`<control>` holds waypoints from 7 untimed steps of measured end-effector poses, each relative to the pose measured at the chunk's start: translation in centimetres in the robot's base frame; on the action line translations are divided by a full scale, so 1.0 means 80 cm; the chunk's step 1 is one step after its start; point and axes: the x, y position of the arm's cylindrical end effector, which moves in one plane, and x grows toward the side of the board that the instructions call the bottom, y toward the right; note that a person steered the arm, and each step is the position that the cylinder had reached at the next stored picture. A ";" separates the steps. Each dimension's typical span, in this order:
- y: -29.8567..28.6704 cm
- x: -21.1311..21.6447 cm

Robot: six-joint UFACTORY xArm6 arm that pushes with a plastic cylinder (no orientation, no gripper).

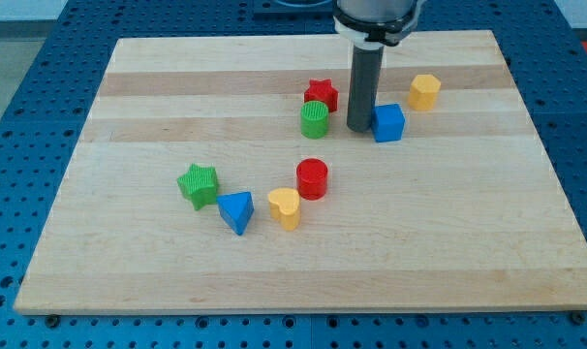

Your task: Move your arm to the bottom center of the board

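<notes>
My tip (pixel 359 129) rests on the wooden board (pixel 293 281) in its upper middle, at the end of the dark rod. It stands just left of a blue cube (pixel 388 123), touching or nearly touching it, and right of a green cylinder (pixel 315 119). A red star (pixel 321 94) lies behind the green cylinder. A yellow hexagonal block (pixel 425 91) lies to the upper right of the blue cube.
A second group lies lower left of my tip: a red cylinder (pixel 312 179), a yellow block (pixel 285 207), a blue triangle (pixel 236 211) and a green star (pixel 198 184). The board rests on a blue perforated table (pixel 22 87).
</notes>
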 end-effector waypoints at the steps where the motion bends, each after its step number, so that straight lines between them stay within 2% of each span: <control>1: 0.031 0.000; 2: 0.045 0.001; 3: 0.045 0.096; 4: 0.045 0.109; 5: 0.048 0.184; 6: 0.049 0.197; 7: -0.004 0.228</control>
